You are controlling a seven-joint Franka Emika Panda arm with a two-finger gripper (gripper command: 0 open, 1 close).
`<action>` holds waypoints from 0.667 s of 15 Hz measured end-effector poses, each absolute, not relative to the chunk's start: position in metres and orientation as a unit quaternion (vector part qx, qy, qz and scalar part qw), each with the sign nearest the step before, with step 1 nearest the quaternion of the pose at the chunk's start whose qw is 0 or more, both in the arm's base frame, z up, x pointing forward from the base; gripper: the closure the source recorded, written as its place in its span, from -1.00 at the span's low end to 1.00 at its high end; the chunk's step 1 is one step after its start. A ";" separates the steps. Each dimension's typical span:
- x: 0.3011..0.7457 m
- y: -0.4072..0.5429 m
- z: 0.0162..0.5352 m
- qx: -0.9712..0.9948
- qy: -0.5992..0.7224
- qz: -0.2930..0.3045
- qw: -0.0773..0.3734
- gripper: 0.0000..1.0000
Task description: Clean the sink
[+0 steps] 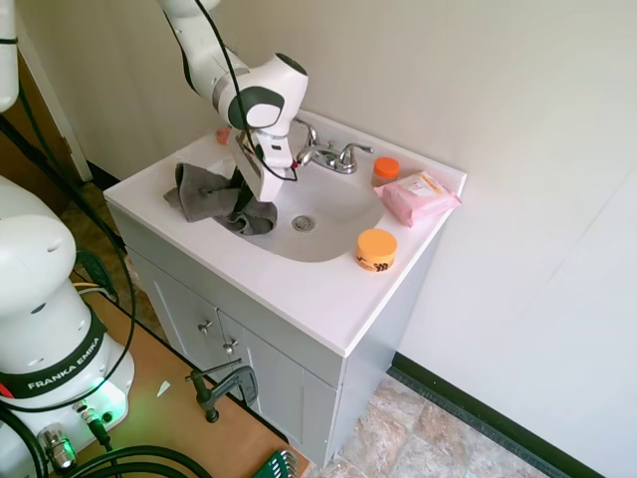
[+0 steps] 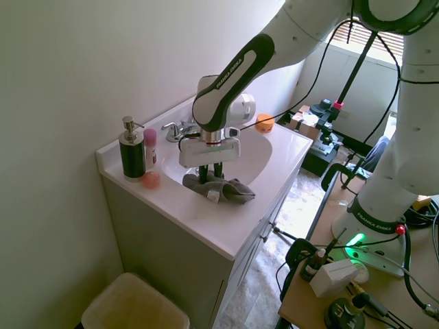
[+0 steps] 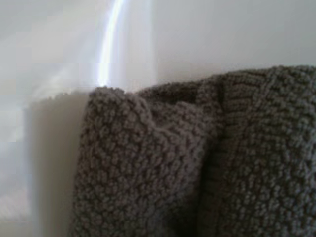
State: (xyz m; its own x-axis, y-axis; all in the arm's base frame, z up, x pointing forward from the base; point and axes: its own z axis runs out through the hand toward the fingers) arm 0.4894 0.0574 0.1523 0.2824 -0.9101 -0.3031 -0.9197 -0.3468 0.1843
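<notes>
The sink [image 1: 328,214] is a glossy white oval basin set in a white vanity top, with a round metal drain [image 1: 304,223] and a chrome faucet [image 1: 333,155] behind it. A grey knitted cloth [image 1: 204,191] lies over the basin's left rim and hangs down into the bowl. My gripper [image 1: 245,206] points down at that rim. In the second exterior view the gripper [image 2: 210,175] is shut on a bunched fold of the cloth [image 2: 230,192]. The wrist view is filled by the cloth [image 3: 197,163] against the white sink surface [image 3: 59,59].
An orange jar [image 1: 376,249] stands on the front right rim. A pink wipes pack [image 1: 420,196] and a small orange-lidded pot [image 1: 386,167] sit at the back right. A dark soap dispenser [image 2: 132,151], a pink bottle [image 2: 149,147] and a small orange object [image 2: 151,180] occupy the other corner.
</notes>
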 end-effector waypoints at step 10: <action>0.466 0.015 0.143 -0.859 0.498 0.083 -0.083 1.00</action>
